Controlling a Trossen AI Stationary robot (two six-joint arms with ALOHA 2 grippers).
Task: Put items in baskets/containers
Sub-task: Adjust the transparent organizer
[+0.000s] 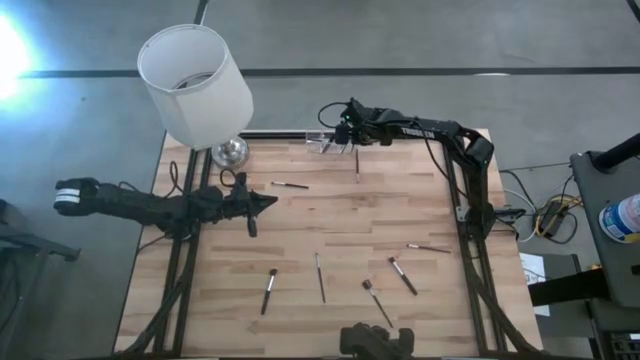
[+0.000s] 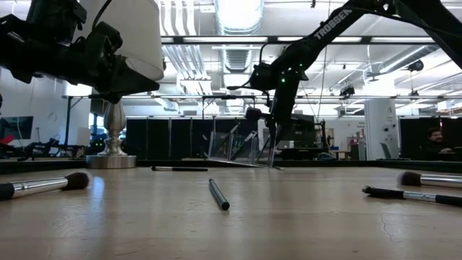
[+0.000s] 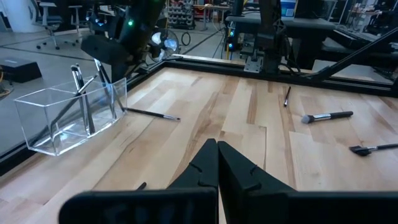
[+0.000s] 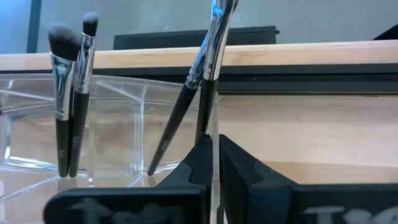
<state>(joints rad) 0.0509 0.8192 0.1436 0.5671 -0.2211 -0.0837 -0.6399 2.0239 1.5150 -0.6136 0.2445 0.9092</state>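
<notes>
Only text I can read from here is "TROSSEN" in white caps, printed along the dark upper link of the right arm (image 2: 339, 20) in the low view. Can't make out any other label, number or sign: the white-and-blue container (image 1: 622, 218) at the high view's right edge has markings, but too small to read.
</notes>
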